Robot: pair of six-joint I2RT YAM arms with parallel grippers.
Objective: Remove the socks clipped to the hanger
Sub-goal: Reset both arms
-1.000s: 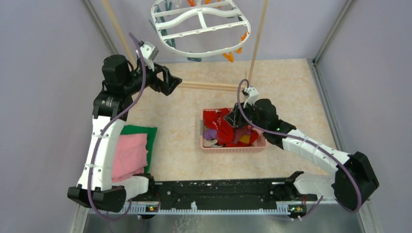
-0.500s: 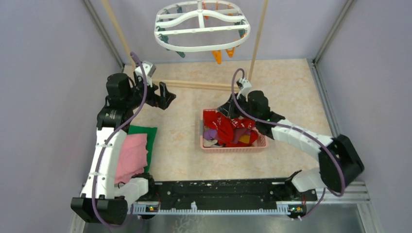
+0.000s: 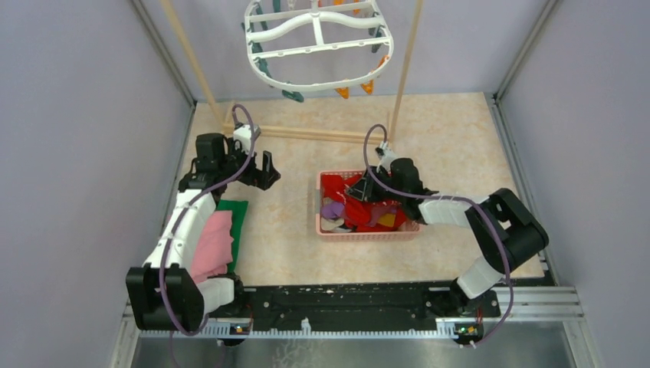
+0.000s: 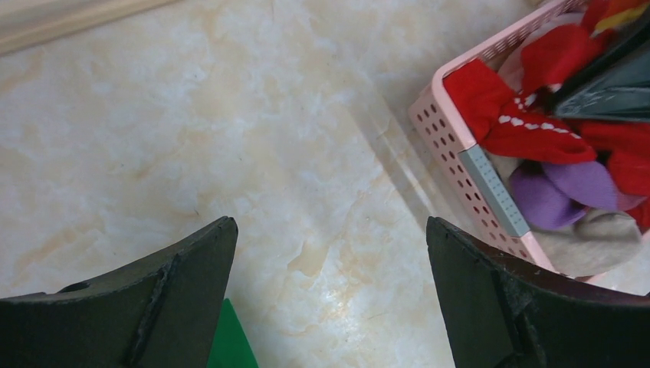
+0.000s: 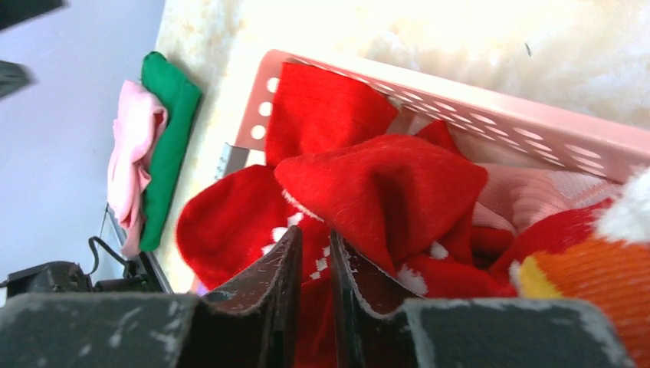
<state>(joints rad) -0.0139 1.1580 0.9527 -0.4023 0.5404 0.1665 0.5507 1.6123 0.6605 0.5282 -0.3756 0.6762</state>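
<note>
marbled tabletop (image 4: 306,115); left gripper (image 4: 329,226) splayed, right gripper (image 5: 316,234) near-closed at socks (image 5: 383,184), hold unclear.

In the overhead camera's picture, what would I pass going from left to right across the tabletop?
Folded pink and green cloths → left gripper → pink basket holding the socks → right arm, its elbow furthest right.

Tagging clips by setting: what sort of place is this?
Probably a robot lab test cell, not a home: plain walls box in a table with arms bolted at its edge, and a hanger hangs beyond a basket of socks.
</note>
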